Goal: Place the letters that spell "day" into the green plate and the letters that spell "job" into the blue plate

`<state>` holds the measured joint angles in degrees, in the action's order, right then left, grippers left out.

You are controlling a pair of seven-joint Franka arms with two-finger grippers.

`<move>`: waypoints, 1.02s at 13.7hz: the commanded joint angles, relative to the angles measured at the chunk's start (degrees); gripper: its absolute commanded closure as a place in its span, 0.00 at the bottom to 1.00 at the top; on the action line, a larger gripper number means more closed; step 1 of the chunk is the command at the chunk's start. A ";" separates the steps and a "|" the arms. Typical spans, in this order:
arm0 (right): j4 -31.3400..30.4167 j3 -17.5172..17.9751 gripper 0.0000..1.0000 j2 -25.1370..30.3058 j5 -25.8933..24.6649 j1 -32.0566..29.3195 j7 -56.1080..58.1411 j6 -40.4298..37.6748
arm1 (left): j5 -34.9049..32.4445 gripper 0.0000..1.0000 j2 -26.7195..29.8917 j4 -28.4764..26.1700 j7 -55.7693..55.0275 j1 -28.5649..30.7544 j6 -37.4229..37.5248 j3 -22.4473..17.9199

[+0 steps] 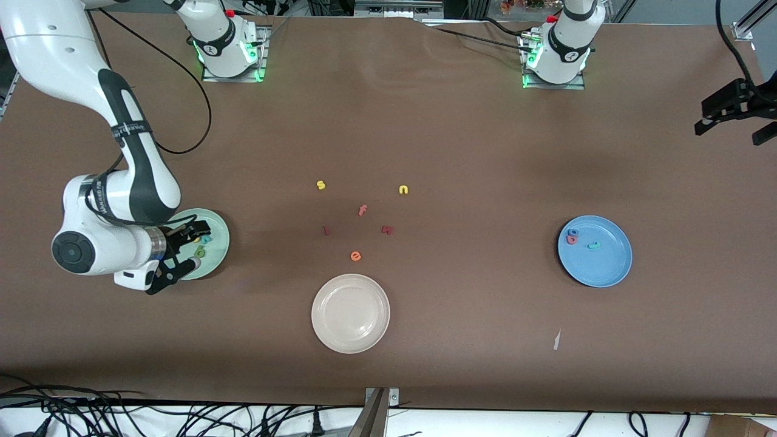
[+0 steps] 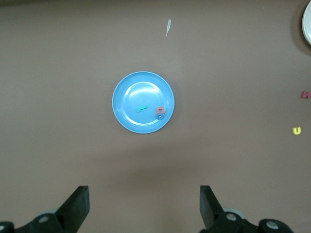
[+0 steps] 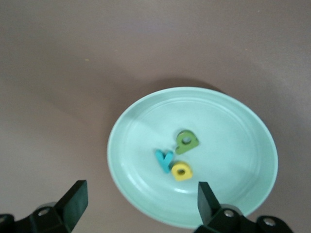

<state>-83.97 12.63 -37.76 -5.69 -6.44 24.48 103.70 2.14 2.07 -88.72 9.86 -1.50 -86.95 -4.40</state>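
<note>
Around the middle of the table (image 1: 425,121) lie loose letters: a yellow s (image 1: 321,185), a yellow n (image 1: 403,190), an orange f (image 1: 362,210), an orange e (image 1: 356,256) and two dark red pieces (image 1: 387,229), with a cream-white plate (image 1: 350,313) nearer to the front camera than them. A small white scrap (image 1: 556,340) lies near the blue plate (image 1: 595,250), which holds the teal j (image 1: 593,245), the blue o (image 1: 572,233) and the coral b (image 1: 571,240).

The green plate (image 3: 243,121) holds the yellow d (image 3: 182,172), the teal y (image 3: 164,160) and the dark green a (image 3: 186,141), close together.

The right gripper (image 1: 182,249) hangs low over the green plate, fingers wide apart and holding nothing; its arm bends down over the right arm's end of the table. The left gripper (image 2: 144,206) waits high, also wide and empty.
</note>
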 commanded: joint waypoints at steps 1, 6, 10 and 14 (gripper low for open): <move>-0.49 0.47 0.00 4.09 1.04 0.11 -2.06 -4.55 | -1.17 0.00 -0.66 1.80 -2.47 0.37 0.99 1.41; -0.40 0.73 0.00 10.41 0.33 0.81 -5.05 -14.38 | -0.91 0.00 -0.84 1.88 -4.48 -0.34 1.08 3.07; -1.45 0.47 0.00 19.36 -0.55 5.99 -11.89 -20.63 | 0.41 0.00 -1.10 1.97 -13.72 -1.75 1.08 2.82; -5.41 -1.29 0.00 33.16 -1.51 11.27 -13.58 -20.03 | 0.32 0.00 -2.77 2.15 -13.81 -2.10 2.57 2.64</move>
<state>-85.48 12.92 -12.29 -6.15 3.39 11.10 82.89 2.19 0.49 -88.51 -3.13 -3.12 -86.44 -1.29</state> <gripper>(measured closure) 0.000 0.000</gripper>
